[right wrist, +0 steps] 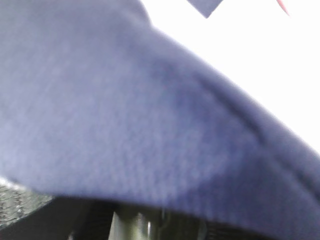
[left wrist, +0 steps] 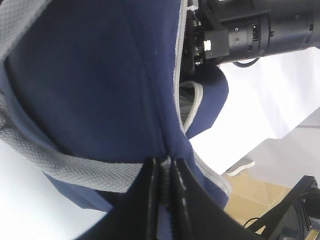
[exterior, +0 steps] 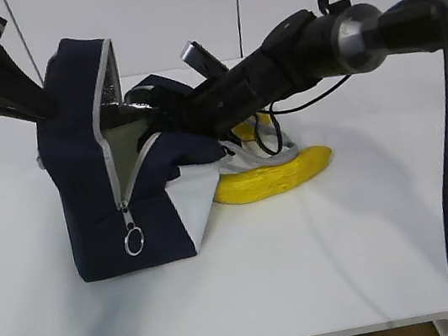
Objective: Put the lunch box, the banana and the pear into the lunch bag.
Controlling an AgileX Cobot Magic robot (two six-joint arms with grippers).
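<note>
Exterior view, near to far. Nearest the camera stands the boxy navy-blue fabric lunch bag (exterior: 118,202) with a white lower panel, resting on the white table (exterior: 324,263) at left of centre. Its grey zipper (exterior: 128,179) runs up the near face and is undone, and a metal ring pull (exterior: 134,241) hangs at the lower end of the zipper. The mouth of the bag faces right, toward the right arm (exterior: 307,48).

Just behind and to the right of the bag lies the long, curved yellow banana (exterior: 281,176). Its long axis runs roughly left to right across the table, the right tip pointing right and slightly away; its left end is hidden behind the white panel. A second patch of yellow shows behind it, under the arm, too hidden to identify.

The right arm reaches from the upper right into the bag's mouth. Its gripper is hidden inside; the right wrist view shows only blurred blue fabric, but the claw is part-open, most likely around something that cannot be made out.

At far left, the left gripper (left wrist: 165,190) is closed, pinching the blue fabric at a seam beside the grey webbing handle (left wrist: 75,167), holding the bag from behind.
</note>
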